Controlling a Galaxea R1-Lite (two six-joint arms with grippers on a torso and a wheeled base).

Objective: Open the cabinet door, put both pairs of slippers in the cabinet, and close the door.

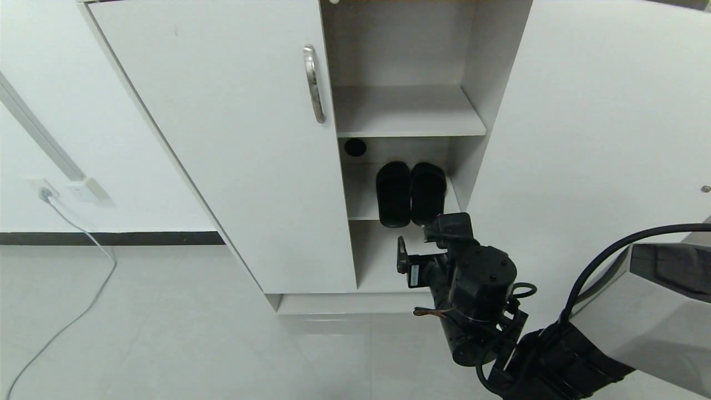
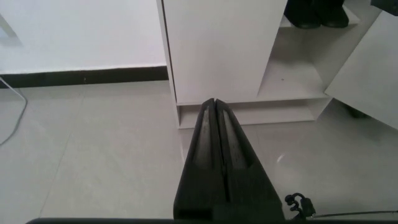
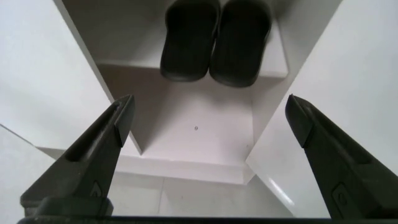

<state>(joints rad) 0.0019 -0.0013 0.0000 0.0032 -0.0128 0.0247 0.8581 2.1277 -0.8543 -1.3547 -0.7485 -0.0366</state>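
The white cabinet's right door (image 1: 589, 139) stands wide open; its left door (image 1: 233, 144) with a metal handle (image 1: 314, 83) is closed. One pair of black slippers (image 1: 411, 193) lies side by side on the middle shelf (image 1: 361, 205), also seen as black slippers (image 3: 214, 40) and, at the picture's edge, slippers (image 2: 317, 14). My right gripper (image 1: 414, 253) hangs open and empty just below and in front of that shelf, its fingers (image 3: 99, 149) spread wide. My left gripper (image 2: 214, 112) is shut with nothing in it, low over the floor before the cabinet base (image 2: 249, 112).
The upper shelf (image 1: 405, 111) and the bottom compartment (image 3: 193, 134) hold nothing. A wall socket (image 1: 44, 193) with a grey cable (image 1: 83, 311) trailing over the floor is at the left. Pale floor tiles (image 1: 166, 333) stretch open in front of the cabinet.
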